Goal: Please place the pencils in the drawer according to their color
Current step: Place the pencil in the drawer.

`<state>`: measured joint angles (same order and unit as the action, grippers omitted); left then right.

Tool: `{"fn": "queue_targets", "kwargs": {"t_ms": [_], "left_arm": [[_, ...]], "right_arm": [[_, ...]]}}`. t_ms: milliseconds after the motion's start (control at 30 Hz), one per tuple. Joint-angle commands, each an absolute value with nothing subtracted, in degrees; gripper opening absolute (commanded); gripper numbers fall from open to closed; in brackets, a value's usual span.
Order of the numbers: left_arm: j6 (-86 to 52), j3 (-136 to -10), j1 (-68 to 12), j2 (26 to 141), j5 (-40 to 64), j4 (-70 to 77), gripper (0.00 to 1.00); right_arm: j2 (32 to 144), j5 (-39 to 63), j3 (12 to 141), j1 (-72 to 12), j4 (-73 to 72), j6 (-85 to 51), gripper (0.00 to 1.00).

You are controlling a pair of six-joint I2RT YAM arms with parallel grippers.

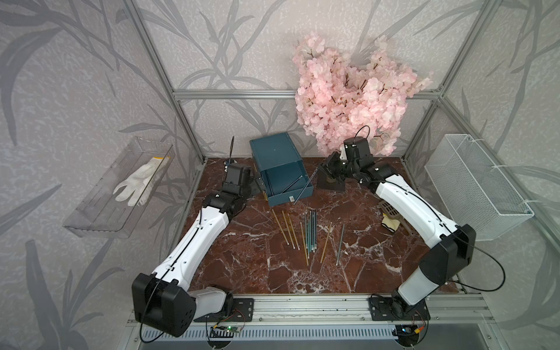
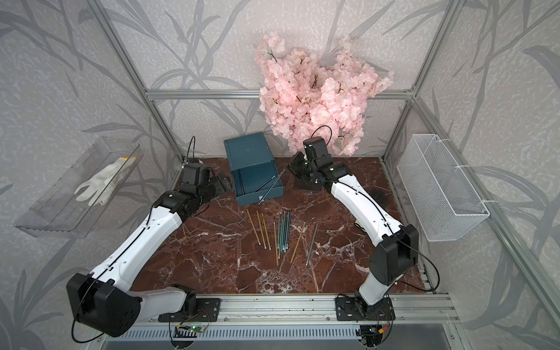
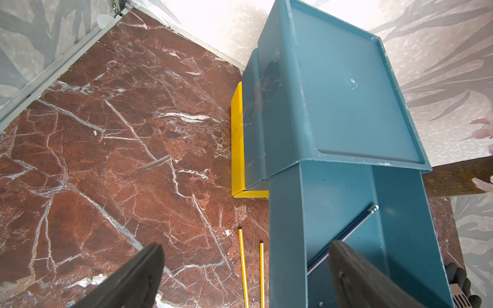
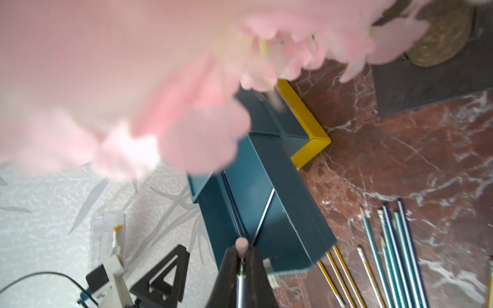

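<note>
At the back of the red marble worktop [image 1: 242, 266], a dark teal three-drawer chest [image 1: 274, 151], its top drawer [image 1: 281, 201] pulled well out toward the arms in both top views. Lying slantwise inside that drawer, one dark pencil [image 1: 291, 184]; along its left wall, another. Right claw [image 4: 241, 260] clenched on a third dark pencil [image 1: 305, 188] just below its pink eraser [image 4: 241, 243], shaft sloping down from the claw to the drawer's front rim, near the white tab [image 1: 291, 198]; contact with the rim impossible to tell. Left claw [image 3: 246, 245] spread wide and grasping nothing, hovering beside the drawer's left wall. Bottom yellow drawer [image 3: 237, 138] and the middle teal drawer [image 3: 252, 120] poking slightly out of the casing. Spread on the worktop in front of the chest, the loose pencils: yellow ones [image 1: 286, 228] to the left, a tight teal-and-navy bunch [image 1: 312, 230] in the middle, another yellow pencil [image 1: 326, 242] and a grey-looking pencil [image 1: 340, 242] to the right. Behind the right arm, a spray of pink blossom [image 1: 348, 97].
</note>
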<state>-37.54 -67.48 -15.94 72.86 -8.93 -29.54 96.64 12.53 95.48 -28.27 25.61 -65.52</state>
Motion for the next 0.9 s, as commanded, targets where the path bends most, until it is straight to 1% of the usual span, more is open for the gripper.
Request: {"fn": "queue_targets", "kwargs": {"t_ms": [0, 133, 300, 600, 867], "left_arm": [[-37.4, -69.5, -15.6, 73.3, -9.7, -30.3, 1.00], [-37.4, -69.5, -15.6, 73.1, -9.5, -30.6, 1.00], [-37.4, -69.5, -15.6, 73.3, -9.3, -30.8, 1.00], [-37.4, -69.6, -15.6, 73.4, -8.8, -30.7, 1.00], [-37.3, -69.3, -15.5, 73.4, -8.9, -30.5, 1.00]], "right_arm": [[100.7, 9.3, 98.4, -29.0, 21.4, -69.0, 0.00], [104.5, 7.7, 101.4, -29.2, 19.3, -70.5, 0.00], [109.6, 5.6, 108.0, -29.4, 20.3, -70.3, 0.00], [117.8, 3.0, 118.9, -31.7, 26.6, -64.8, 0.00], [121.1, 1.8, 122.4, -34.9, 30.9, -59.9, 0.00]]}}
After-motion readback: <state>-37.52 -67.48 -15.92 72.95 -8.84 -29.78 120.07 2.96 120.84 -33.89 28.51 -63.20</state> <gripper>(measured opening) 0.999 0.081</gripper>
